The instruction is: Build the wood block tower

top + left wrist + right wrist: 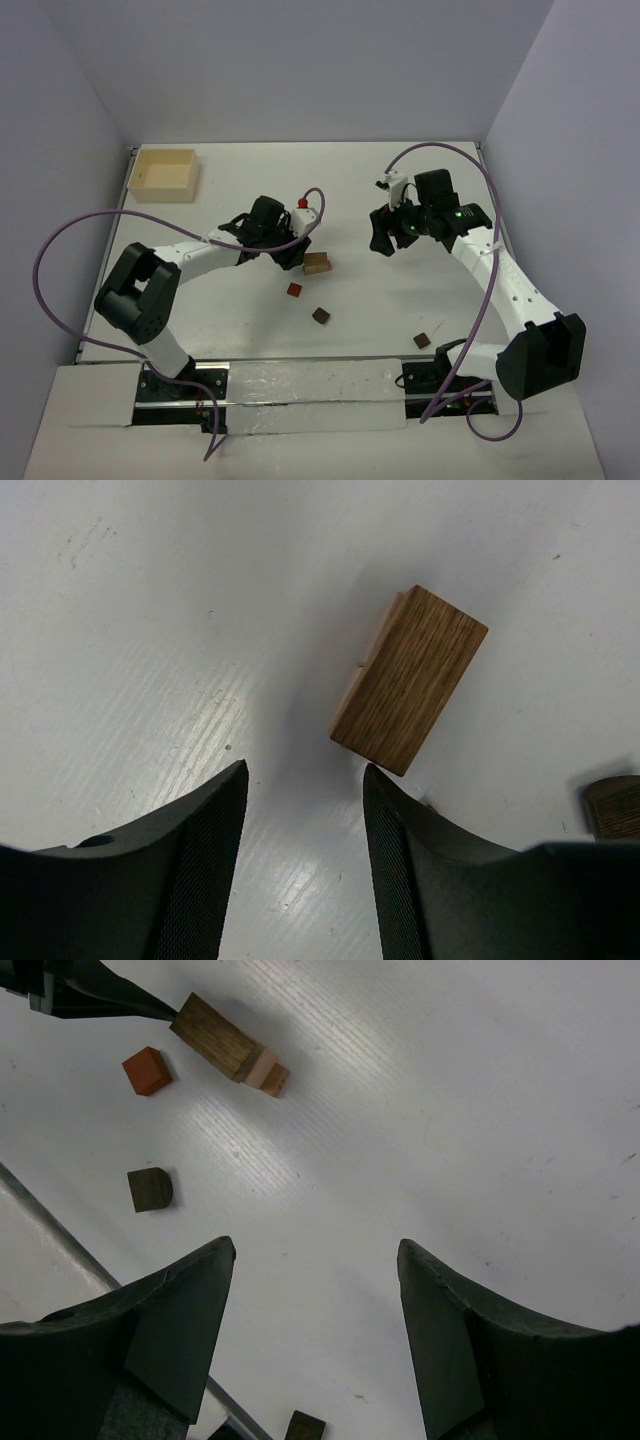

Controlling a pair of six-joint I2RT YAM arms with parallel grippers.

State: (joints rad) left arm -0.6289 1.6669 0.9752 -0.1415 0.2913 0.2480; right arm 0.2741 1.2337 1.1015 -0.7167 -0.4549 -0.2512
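Surface: a smooth white tabletop is showing fine scratches and a soft glare, with plain lavender walls closing it in on three sides.
Tower: the wood block tower is sitting near the middle of the table. It is a rectangular brown bar with straight, oak-like grain, lying over a paler tan piece that is peeking out along one edge.
Loose blocks: a reddish-brown cube, a dark brown cube and a dark brown block are lying apart from one another on the near side of the tower. All are matte and sharp-edged.
Box: a pale wooden box, square, thin-walled and open-topped, is sitting at the far left corner.
Left arm: it is reaching inward with its elbow folded, carrying the left gripper low and just beside the tower. Its dark fingers, cross-hatched on the pads, are standing spread with only bare table between them. Whether a tip is touching the bar cannot be told.
Right arm: it is stretching up the right side with its wrist bent inward. The right gripper is hanging over bare table, well apart from the tower, jaws spread and gripping nothing.
Cables: purple cables are looping beside both arms.
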